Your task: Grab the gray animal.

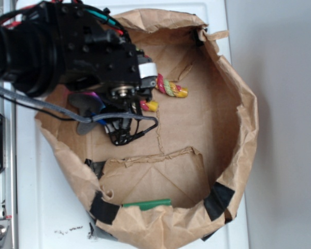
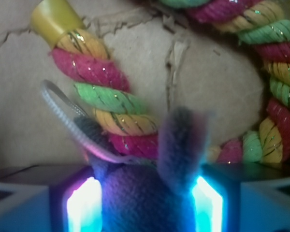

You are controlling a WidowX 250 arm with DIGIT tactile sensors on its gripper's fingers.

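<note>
The gray animal [image 2: 150, 193], a dark-gray plush, fills the gap between my gripper's [image 2: 145, 210] two glowing pads [image 2: 82, 208], which press on both its sides. One fuzzy limb or trunk sticks up in front. Its pale string loop [image 2: 63, 113] curls to the left. In the exterior view the gray animal [image 1: 84, 104] shows under the black gripper [image 1: 97, 107] inside the paper bag, partly hidden by the arm.
A red-yellow-green twisted rope toy [image 2: 111, 101] lies just ahead of the plush and curves round to the right; the exterior view shows the rope toy [image 1: 171, 88] beside the gripper. A green cylinder [image 1: 147, 204] lies at the bag's near side. The brown paper bag's walls [image 1: 241, 129] ring everything.
</note>
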